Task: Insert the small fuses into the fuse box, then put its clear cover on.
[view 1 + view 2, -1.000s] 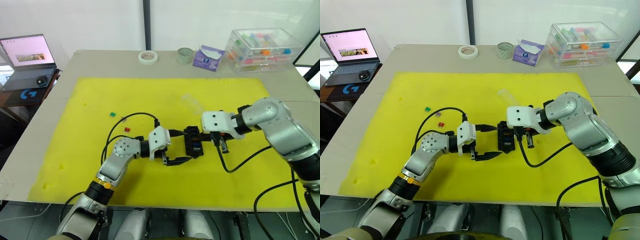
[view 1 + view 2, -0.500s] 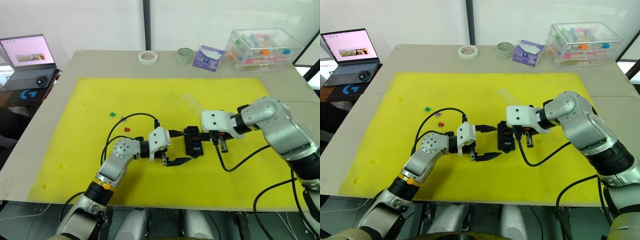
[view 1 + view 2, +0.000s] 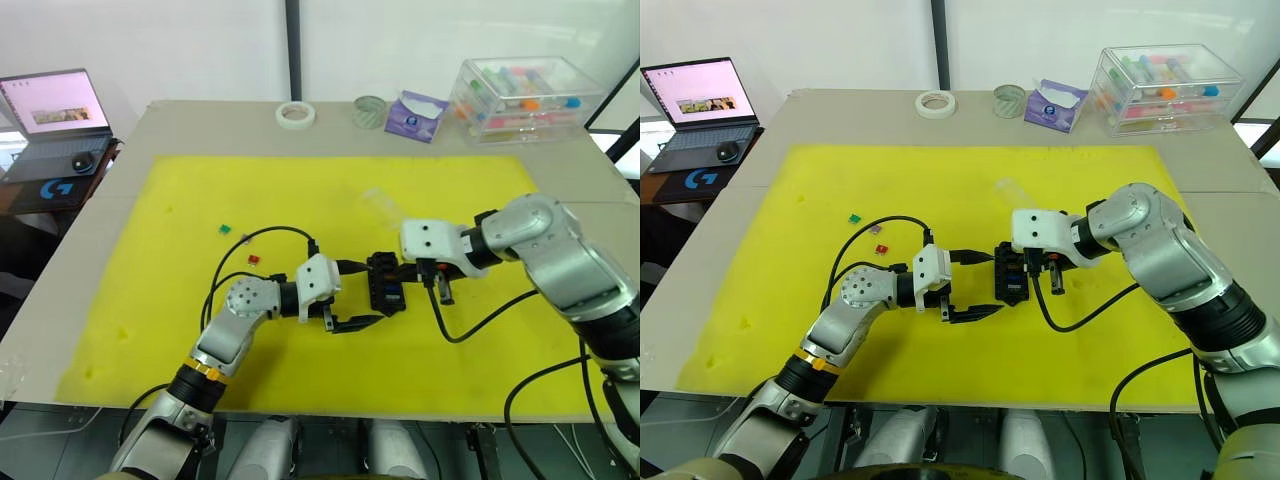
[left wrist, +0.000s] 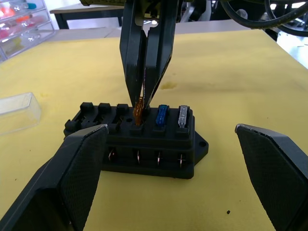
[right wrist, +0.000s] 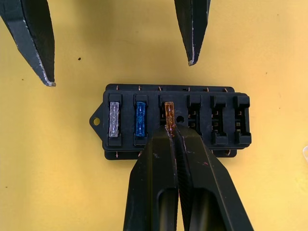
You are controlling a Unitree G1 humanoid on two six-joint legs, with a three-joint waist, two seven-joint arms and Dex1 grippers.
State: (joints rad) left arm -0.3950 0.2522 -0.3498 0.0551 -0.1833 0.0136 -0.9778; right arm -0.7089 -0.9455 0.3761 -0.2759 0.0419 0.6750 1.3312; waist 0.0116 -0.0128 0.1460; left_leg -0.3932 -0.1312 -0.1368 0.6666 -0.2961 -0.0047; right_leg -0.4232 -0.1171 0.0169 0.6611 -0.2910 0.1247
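Almost nothing has moved over the last second: the right gripper (image 5: 169, 130) has only edged a touch toward the fuse box (image 3: 1010, 276), and the left gripper (image 3: 975, 284) hangs where it was, just beside the box's near-left end.

The step in hand looks like seating the orange fuse (image 5: 168, 111) in the third slot, next to the blue fuse (image 5: 140, 118) and the grey fuse (image 5: 114, 120) already standing in theirs. To do it well, the push should go straight down along the slot, blades upright, and the release should come only once the fuse sits level with its two neighbours; any tilt risks jamming it or dragging the box across the yellow mat (image 3: 180, 300).

The right fingers (image 4: 129, 57) are pinched together on the orange fuse's top edge, which is partly in its slot. The left fingers (image 4: 72, 173) stand wide apart and hold nothing, flanking the box without touching it.

A green fuse (image 3: 225, 228) and a red fuse (image 3: 254, 259) lie loose on the mat well to the left. The clear cover (image 4: 18, 111) rests on the mat near the box.
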